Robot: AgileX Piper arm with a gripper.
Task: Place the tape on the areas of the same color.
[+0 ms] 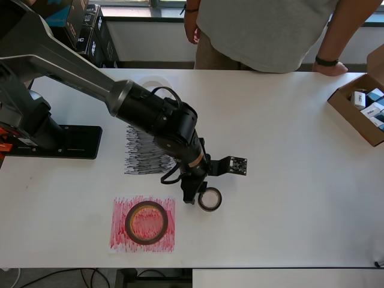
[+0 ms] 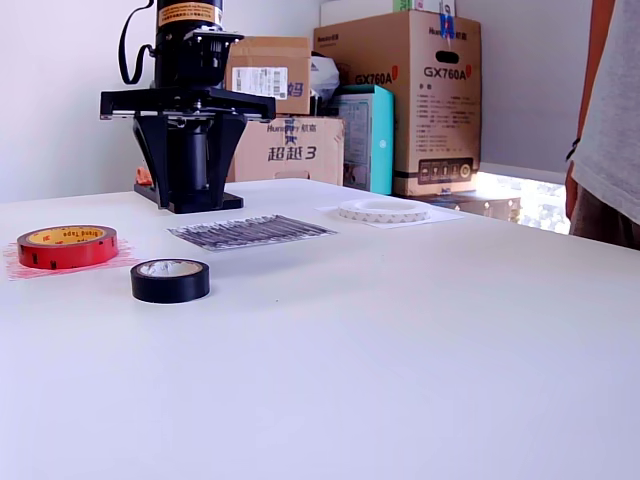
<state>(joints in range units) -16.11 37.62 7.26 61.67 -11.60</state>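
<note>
The small black tape roll (image 1: 210,199) lies flat on the bare white table (image 1: 288,180), off any patch; it also shows in the exterior view (image 2: 170,280). My gripper (image 1: 193,193) hangs right at its left edge in the overhead view, and its dark fingers (image 1: 189,193) blur together, so the jaw gap is unclear. The gripper shows at the upper left in the exterior view. The dark red-brown roll (image 1: 146,222) (image 2: 67,246) lies on the red patch (image 1: 120,237). The black-grey patch (image 1: 139,157) (image 2: 250,231) is bare, half under my arm. The whitish roll (image 2: 382,210) lies on the white patch (image 2: 440,214).
A person (image 1: 270,30) stands at the table's far edge with a hand on it. An open cardboard box (image 1: 348,111) of small items sits at the overhead view's right. My arm's black base (image 1: 54,141) (image 2: 190,150) stands at the left. Cartons (image 2: 400,90) stack behind.
</note>
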